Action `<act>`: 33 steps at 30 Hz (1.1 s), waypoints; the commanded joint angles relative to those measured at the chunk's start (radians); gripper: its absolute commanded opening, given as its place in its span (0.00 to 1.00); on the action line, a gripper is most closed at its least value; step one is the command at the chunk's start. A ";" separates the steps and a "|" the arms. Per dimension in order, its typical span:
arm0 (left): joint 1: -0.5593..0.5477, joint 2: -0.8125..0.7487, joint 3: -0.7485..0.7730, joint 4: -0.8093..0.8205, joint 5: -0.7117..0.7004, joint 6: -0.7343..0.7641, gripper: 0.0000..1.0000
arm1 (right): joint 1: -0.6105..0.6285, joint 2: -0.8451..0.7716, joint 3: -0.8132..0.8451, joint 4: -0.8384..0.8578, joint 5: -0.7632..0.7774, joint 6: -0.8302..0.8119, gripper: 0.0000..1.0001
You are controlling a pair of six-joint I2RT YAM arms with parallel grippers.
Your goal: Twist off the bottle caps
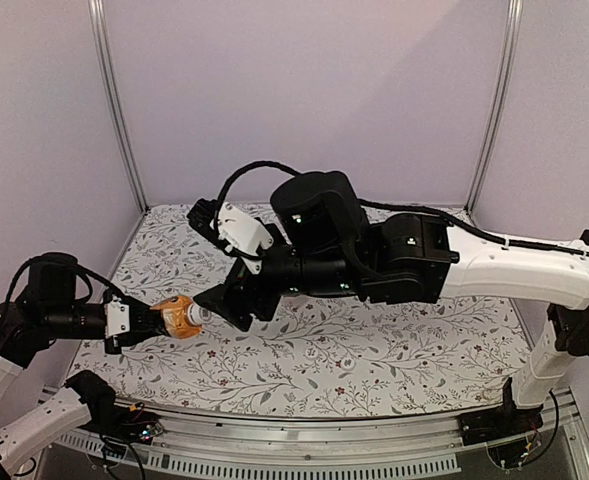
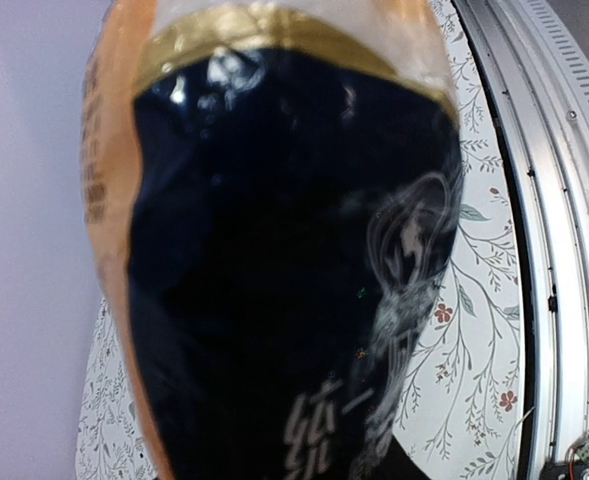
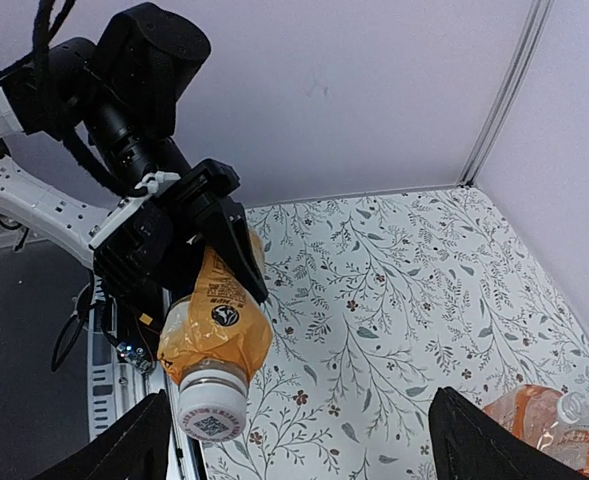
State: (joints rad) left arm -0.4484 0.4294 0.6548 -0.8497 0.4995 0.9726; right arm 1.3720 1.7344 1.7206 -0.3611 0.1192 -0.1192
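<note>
My left gripper (image 1: 157, 320) is shut on a bottle (image 1: 177, 317) with an orange-and-black label and holds it level above the table's left side. Its white cap (image 1: 196, 315) points right. The right gripper (image 1: 217, 303) is open, its tips just right of the cap. In the right wrist view the cap (image 3: 212, 407) faces the camera, close beside the left of my two spread fingers (image 3: 134, 450), and nothing is gripped. The black label (image 2: 274, 250) fills the left wrist view and hides that gripper's fingers.
Another orange-labelled bottle (image 3: 559, 425) with a white cap lies on the floral tablecloth (image 1: 374, 350), at the lower right of the right wrist view. A metal rail (image 2: 564, 200) runs along the table edge. Frame posts (image 1: 119, 110) stand at the back corners.
</note>
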 commanded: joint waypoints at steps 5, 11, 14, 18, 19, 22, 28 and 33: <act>0.005 -0.009 -0.018 0.022 -0.010 -0.007 0.33 | 0.010 0.108 0.098 -0.147 -0.090 0.167 0.79; 0.003 -0.009 -0.020 0.022 -0.007 -0.006 0.33 | 0.010 0.160 0.150 -0.180 -0.062 0.171 0.53; 0.005 -0.009 -0.021 0.022 -0.006 -0.003 0.33 | 0.010 0.164 0.157 -0.176 -0.065 0.171 0.34; 0.005 -0.009 -0.023 0.021 -0.002 -0.002 0.33 | 0.009 0.163 0.156 -0.174 -0.084 0.154 0.07; 0.004 -0.009 -0.022 0.020 -0.003 -0.002 0.33 | 0.010 0.161 0.153 -0.178 -0.086 0.141 0.03; 0.004 -0.009 -0.021 0.011 0.000 0.002 0.33 | 0.033 0.147 0.129 -0.187 -0.062 0.031 0.00; 0.002 -0.006 -0.016 -0.073 0.047 0.072 0.33 | 0.174 0.056 -0.087 -0.061 0.176 -0.672 0.00; 0.004 -0.007 -0.015 -0.128 0.069 0.101 0.33 | 0.207 0.041 -0.226 0.128 0.376 -1.245 0.00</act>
State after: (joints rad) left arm -0.4541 0.4294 0.6418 -0.9382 0.5587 1.0679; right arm 1.5520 1.8011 1.5913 -0.2882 0.3134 -0.7853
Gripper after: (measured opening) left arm 0.331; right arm 0.238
